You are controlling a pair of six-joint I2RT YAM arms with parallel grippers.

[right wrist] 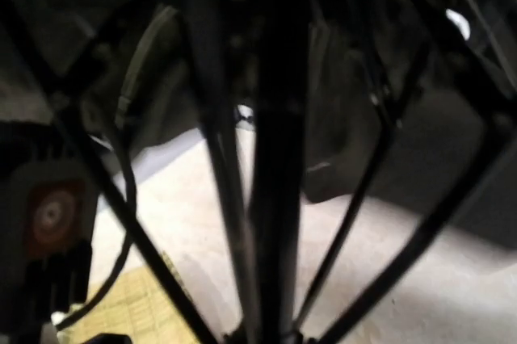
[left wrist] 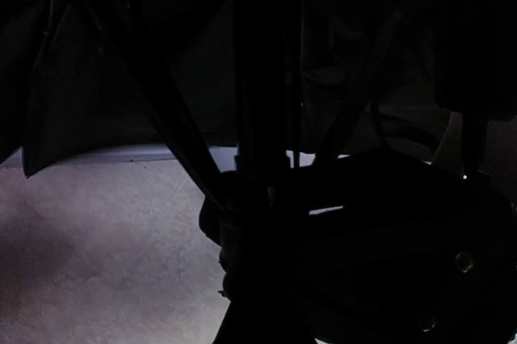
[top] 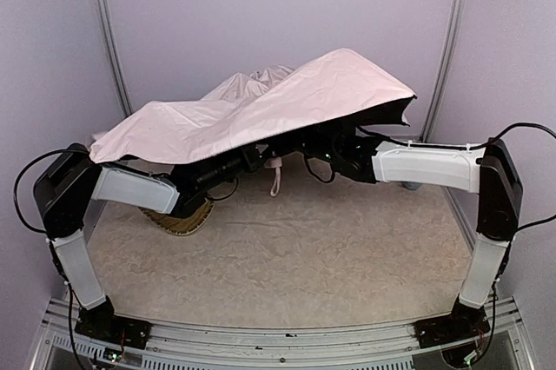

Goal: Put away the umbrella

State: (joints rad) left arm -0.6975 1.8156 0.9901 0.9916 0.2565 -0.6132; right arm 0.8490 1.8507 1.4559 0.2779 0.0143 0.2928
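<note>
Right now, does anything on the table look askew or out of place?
Yes. The umbrella is open and lopsided: its canopy sags on the left and rises on the right, draped over the left arm and the right arm. Its pink strap dangles underneath.

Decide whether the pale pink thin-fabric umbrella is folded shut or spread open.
Spread open: the pale pink umbrella stretches wide and loose, black ribs splayed beneath it.

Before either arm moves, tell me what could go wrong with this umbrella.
The open umbrella covers the ends of the left arm and right arm, and both wrist views are dark, so a slipping hold could go unseen.
Thin ribs crowd the right wrist view; one might bend or snag.
The dangling strap could catch.
</note>
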